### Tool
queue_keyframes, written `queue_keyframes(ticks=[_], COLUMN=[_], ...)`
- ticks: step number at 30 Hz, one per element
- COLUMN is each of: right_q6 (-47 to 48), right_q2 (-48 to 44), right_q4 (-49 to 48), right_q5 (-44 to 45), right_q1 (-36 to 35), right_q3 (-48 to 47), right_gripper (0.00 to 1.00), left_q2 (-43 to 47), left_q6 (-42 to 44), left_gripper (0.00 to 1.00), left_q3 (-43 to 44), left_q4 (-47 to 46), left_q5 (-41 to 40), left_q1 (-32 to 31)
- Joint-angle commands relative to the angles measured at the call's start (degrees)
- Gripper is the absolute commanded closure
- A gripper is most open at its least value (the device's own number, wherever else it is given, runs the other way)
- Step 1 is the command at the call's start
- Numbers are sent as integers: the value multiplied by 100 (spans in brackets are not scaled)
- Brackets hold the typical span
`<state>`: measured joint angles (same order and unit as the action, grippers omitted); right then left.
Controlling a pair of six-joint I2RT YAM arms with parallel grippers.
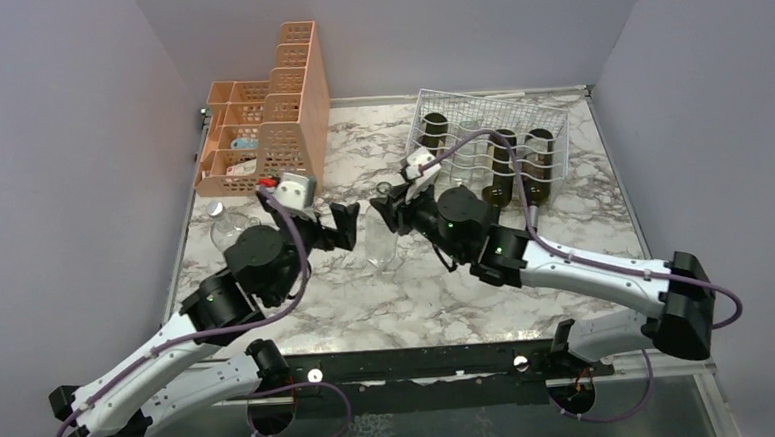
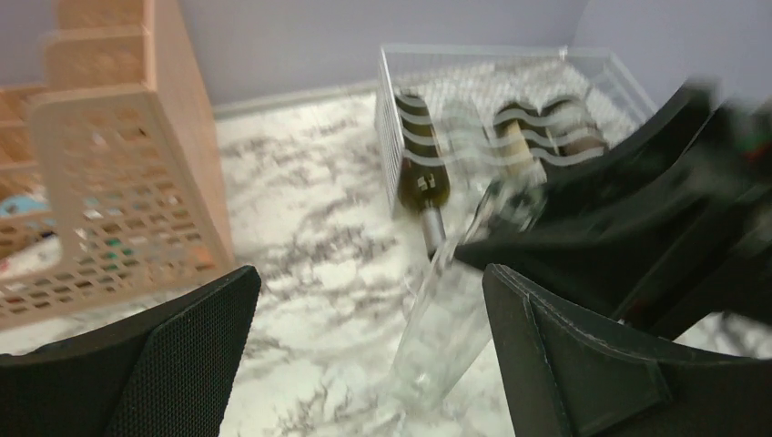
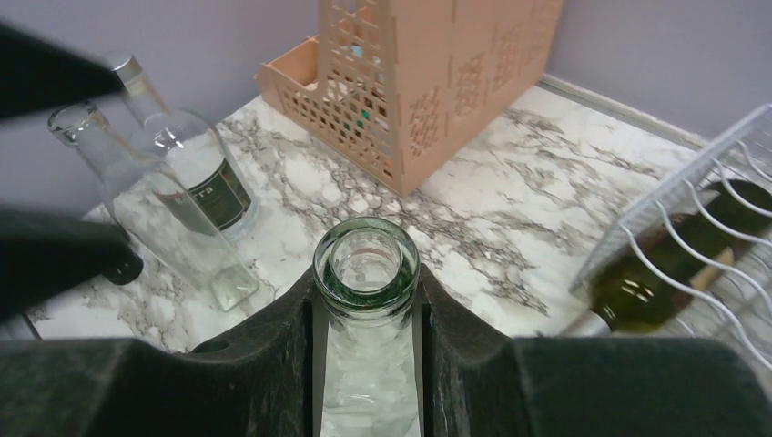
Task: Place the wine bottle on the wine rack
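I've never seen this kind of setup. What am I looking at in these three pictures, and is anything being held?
Two robot arms are bolted at the near edge of a marble table. One picture looks down from above; the other two come from cameras on each wrist. The right gripper is shut on the neck of a clear wine bottle. The left gripper is open beside it, holding nothing. Back right stands a wire wine rack with dark bottles in it; back left, a peach organizer and a labelled bottle.
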<state>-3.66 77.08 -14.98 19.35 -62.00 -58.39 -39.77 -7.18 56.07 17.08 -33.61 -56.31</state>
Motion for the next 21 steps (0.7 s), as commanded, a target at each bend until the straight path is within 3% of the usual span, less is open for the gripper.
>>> queue_keyframes(ticks=[1, 5, 8, 14, 21], right_q6=[-565, -882, -1066, -1462, -1884], right_q2=[-764, -1235, -1504, -1833, -2175], right_q4=[470, 895, 1122, 1601, 1869], right_q5=[842, 1137, 1137, 966, 620], right_q1=[-24, -26, -30, -26, -27], right_q3=[222, 292, 249, 73, 11], right_gripper=[97, 97, 97, 97, 98], left_q2=[101, 275, 113, -385, -1170], left_q6=[-327, 101, 228, 501, 607], left_gripper=[1, 1, 1, 1, 1], left_q3=[-1075, -2106, -2456, -2811, -2643], left_q4=[-652, -1700, -2241, -3404, -3832], left_q5=[1028, 2369, 2931, 3221, 3358], left_q1=[-1, 5, 6, 6, 6])
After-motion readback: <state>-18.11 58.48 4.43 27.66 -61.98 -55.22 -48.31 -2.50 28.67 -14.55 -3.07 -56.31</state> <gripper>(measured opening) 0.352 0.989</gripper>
